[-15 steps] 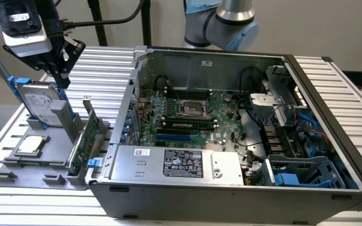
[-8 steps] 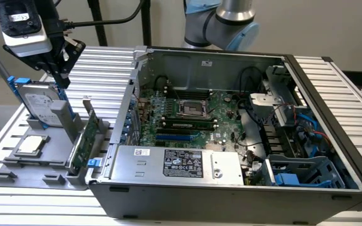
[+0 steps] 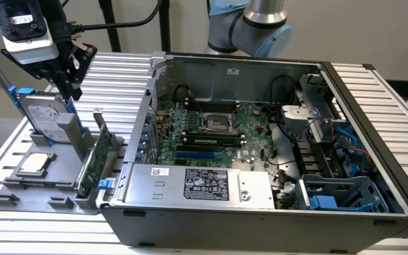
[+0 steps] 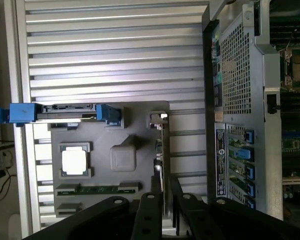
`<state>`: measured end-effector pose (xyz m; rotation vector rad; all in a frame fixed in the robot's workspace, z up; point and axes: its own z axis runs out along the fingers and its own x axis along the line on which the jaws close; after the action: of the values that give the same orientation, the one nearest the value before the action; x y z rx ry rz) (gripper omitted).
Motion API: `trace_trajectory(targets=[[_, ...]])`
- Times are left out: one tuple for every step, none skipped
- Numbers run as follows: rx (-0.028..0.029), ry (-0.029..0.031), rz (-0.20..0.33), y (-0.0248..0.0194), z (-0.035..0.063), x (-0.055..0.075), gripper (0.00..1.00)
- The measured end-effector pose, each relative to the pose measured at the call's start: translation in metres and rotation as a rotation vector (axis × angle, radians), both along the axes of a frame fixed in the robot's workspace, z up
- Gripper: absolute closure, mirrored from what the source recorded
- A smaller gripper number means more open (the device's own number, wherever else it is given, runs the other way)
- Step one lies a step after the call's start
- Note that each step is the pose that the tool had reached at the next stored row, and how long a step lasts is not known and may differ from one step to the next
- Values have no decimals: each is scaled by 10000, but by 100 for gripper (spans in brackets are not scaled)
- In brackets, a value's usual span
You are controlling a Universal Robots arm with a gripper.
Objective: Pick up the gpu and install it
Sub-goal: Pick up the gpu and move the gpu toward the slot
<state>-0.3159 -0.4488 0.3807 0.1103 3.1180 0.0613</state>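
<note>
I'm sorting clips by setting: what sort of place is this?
Probably a robotics lab bench for PC assembly: an open computer case lies on a slatted metal table, beside a grey fixture tray holding the gpu and a hard drive.

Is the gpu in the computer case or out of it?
Out. The gpu stands on edge in the gray holder beside the case.

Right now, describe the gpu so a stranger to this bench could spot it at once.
Beside the open computer case, on the exterior view's left, lies a grey holder tray. The gpu stands on edge in the tray's slot nearest the case. It is the thin green circuit board, unlike the blue-railed silver hard drive and flat square chip.
</note>
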Motion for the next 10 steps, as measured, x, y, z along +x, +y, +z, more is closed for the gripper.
trace_trajectory(targets=[[0,0,0,0,0,0,76],[0,0,0,0,0,0,70],[0,0,0,0,0,0,70],[0,0,0,0,0,0,64],[-1,-1,0,-1,-1,0,64],[0,-6,-1,-3,-8,-1,58],[0,-13,0,-5,-21,-1,58],[-2,-13,0,-7,-36,-2,58],[-1,-15,1,-9,-55,-3,58],[-2,-15,2,-12,-73,-5,58]])
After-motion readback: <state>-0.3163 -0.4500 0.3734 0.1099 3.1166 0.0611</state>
